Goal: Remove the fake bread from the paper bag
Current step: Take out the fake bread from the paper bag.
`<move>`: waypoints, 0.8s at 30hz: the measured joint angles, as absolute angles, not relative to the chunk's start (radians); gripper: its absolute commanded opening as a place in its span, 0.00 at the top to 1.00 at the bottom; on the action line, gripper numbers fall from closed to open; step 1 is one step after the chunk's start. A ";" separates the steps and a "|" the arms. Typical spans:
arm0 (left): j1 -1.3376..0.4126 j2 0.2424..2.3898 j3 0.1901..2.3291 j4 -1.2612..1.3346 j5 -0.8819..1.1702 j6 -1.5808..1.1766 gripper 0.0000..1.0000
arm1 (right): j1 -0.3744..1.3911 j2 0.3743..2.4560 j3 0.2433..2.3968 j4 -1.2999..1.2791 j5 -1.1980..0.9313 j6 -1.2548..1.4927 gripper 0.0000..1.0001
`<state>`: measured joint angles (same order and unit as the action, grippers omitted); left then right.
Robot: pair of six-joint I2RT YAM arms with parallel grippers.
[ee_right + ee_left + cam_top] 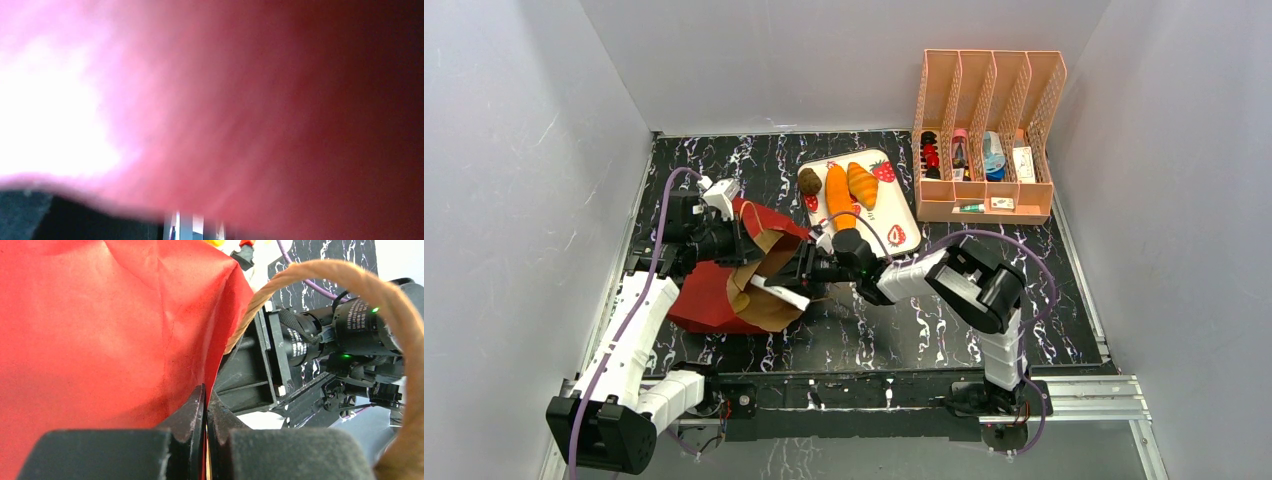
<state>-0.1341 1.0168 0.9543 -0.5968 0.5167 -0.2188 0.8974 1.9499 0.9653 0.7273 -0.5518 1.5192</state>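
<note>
Red-and-brown paper bag (716, 302) lies on its side at the table's left, with the left claw (205, 407) clamped on its red edge. Right claw (796, 270) is in the bag's mouth; slightly apart. Roll (809, 181), carrot (839, 196) and croissant (862, 184) lie on the tray (896, 236).

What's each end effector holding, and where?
Left end effector: paper bag, pinched at its red wall by the twine handle. Right end effector: inside the bag, cannot tell.

L grip (205, 437) pinched tight | R grip (807, 270) stretched leftward (jaws slightly apart)
</note>
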 measured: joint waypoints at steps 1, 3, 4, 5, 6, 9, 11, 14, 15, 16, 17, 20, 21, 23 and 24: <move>-0.134 1.017 0.954 -0.600 0.518 -0.219 1.00 | 0.898 1.958 0.965 0.740 -0.554 1.530 0.68; -0.134 1.017 0.954 -0.606 0.522 -0.219 1.00 | 0.903 1.978 0.965 0.776 -0.557 1.562 0.67; -0.134 1.017 0.954 -0.608 0.524 -0.219 1.00 | 0.903 1.986 0.965 0.795 -0.557 1.578 0.66; -0.134 1.017 0.954 -0.608 0.525 -0.219 1.00 | 0.903 1.991 0.965 0.807 -0.557 1.590 0.64; -0.134 1.017 0.954 -0.609 0.525 -0.218 1.00 | 0.903 1.994 0.965 0.814 -0.557 1.600 0.64; -0.134 1.017 0.954 -0.609 0.530 -0.218 1.00 | 0.904 1.999 0.965 0.841 -0.556 1.628 0.63; -0.134 1.017 0.955 -0.610 0.533 -0.218 1.00 | 0.904 2.000 0.965 0.855 -0.556 1.646 0.62; -0.134 1.017 0.957 -0.611 0.536 -0.216 1.00 | 0.906 2.001 0.961 0.871 -0.556 1.668 0.62; -0.134 1.017 0.958 -0.612 0.537 -0.215 1.00 | 0.907 2.001 0.958 0.875 -0.556 1.675 0.61; -0.134 1.017 0.958 -0.612 0.538 -0.212 1.00 | 0.909 2.001 0.955 0.876 -0.557 1.679 0.61; -0.134 1.018 0.959 -0.614 0.539 -0.210 1.00 | 0.910 2.001 0.952 0.879 -0.557 1.682 0.61; -0.134 1.018 0.964 -0.620 0.540 -0.207 1.00 | 0.917 2.001 0.944 0.888 -0.559 1.691 0.61; -0.134 1.018 0.967 -0.623 0.540 -0.205 1.00 | 0.918 2.001 0.941 0.888 -0.560 1.689 0.61; -0.134 1.018 0.969 -0.626 0.540 -0.203 1.00 | 0.921 2.000 0.939 0.871 -0.561 1.669 0.61; -0.134 1.018 0.969 -0.627 0.540 -0.202 1.00 | 0.921 2.000 0.939 0.860 -0.561 1.654 0.61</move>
